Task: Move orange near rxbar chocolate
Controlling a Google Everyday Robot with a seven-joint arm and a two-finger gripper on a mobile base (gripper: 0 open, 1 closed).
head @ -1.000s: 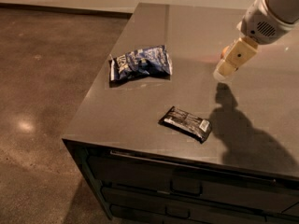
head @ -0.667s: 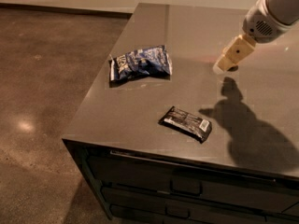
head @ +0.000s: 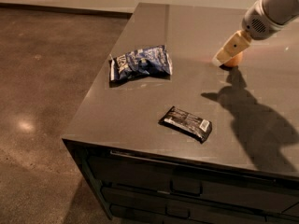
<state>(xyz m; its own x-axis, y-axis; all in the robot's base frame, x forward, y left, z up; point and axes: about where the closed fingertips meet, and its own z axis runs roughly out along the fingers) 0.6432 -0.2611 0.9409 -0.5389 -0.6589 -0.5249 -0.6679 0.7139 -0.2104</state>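
The rxbar chocolate is a flat black-wrapped bar with a white patch at its right end. It lies on the dark tabletop near the front edge. The orange sits on the table at the right, far behind the bar, and only a small part of it shows. My gripper comes down from the upper right on a grey arm. Its pale tip is right at the orange and covers most of it.
A blue and white chip bag lies on the table's left side, behind the bar. The table's left edge and front edge drop to a brown floor. Drawers with handles are under the front edge.
My gripper has moved farther back across the table. The orange now shows under its tip. The bar and chip bag have not moved.
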